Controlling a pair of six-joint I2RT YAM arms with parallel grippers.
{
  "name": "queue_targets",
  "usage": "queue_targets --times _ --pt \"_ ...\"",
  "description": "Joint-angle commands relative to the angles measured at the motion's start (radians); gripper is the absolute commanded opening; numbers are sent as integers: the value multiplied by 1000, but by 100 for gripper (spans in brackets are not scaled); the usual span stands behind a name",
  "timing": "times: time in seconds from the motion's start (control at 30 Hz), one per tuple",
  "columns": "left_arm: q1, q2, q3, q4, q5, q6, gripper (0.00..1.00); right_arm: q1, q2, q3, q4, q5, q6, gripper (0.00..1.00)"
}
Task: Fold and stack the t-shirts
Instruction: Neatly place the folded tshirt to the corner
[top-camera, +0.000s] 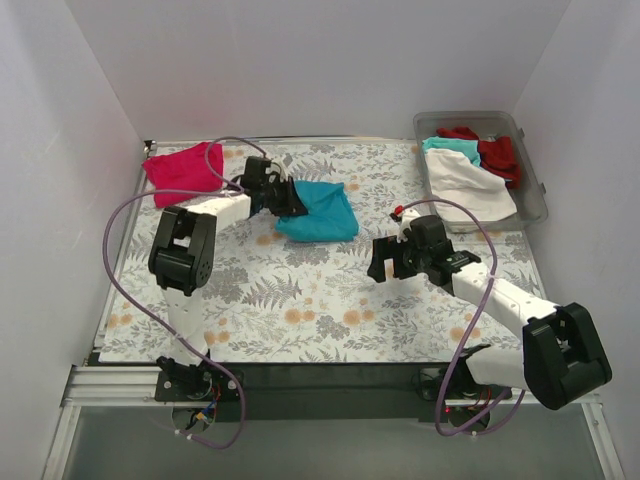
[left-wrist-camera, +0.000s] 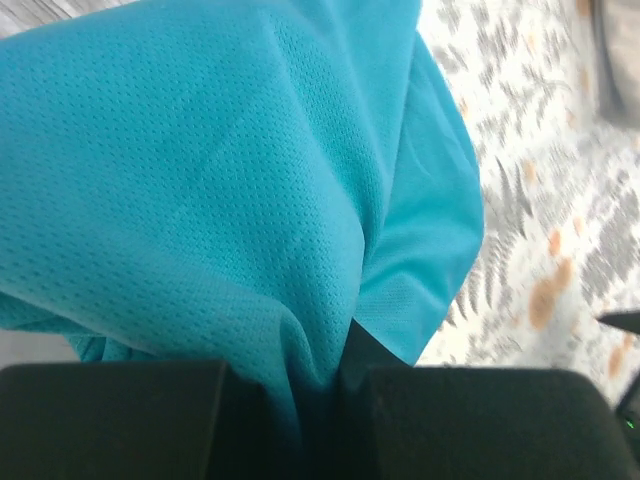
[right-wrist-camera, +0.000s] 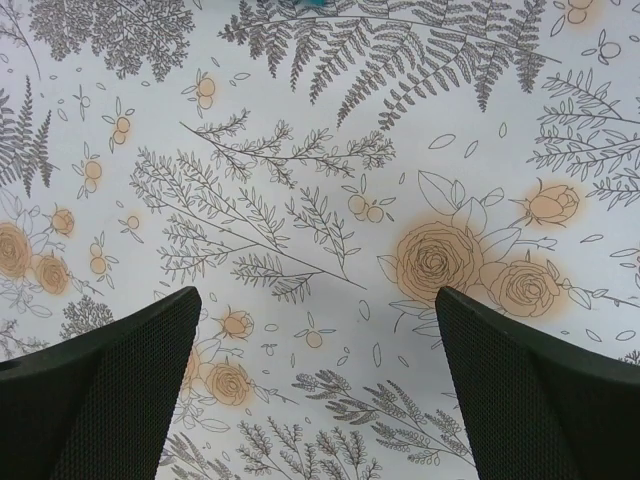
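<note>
A teal t-shirt (top-camera: 320, 210) lies bunched and partly folded at the middle back of the floral table. My left gripper (top-camera: 288, 201) is shut on its left edge; in the left wrist view the teal cloth (left-wrist-camera: 230, 190) fills the left and middle of the frame and runs down between the two black fingers (left-wrist-camera: 110, 420). A magenta-pink t-shirt (top-camera: 184, 167) lies folded at the back left. My right gripper (top-camera: 384, 262) hangs open and empty over bare cloth at the middle right, its fingers (right-wrist-camera: 110, 390) wide apart.
A clear plastic bin (top-camera: 532, 180) at the back right holds white (top-camera: 470, 180), red (top-camera: 497, 152) and teal (top-camera: 448, 145) shirts. White walls close in the left, back and right. The floral tablecloth (top-camera: 300, 310) covers the table.
</note>
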Motion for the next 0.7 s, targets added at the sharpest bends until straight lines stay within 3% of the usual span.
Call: queue_targets --times 0.0,0.33,0.5,0.67 --pt "67 61 165 -210 -33 161 0 6 -28 48 4 -14 -15 92" --pt "287 226 567 -460 14 319 0 23 -142 1 48 -86 6 91" --pt "388 347 901 -615 57 349 0 101 -220 -5 38 -82 26 91" --pt "428 359 987 -698 42 392 0 130 -260 -13 15 -83 19 93"
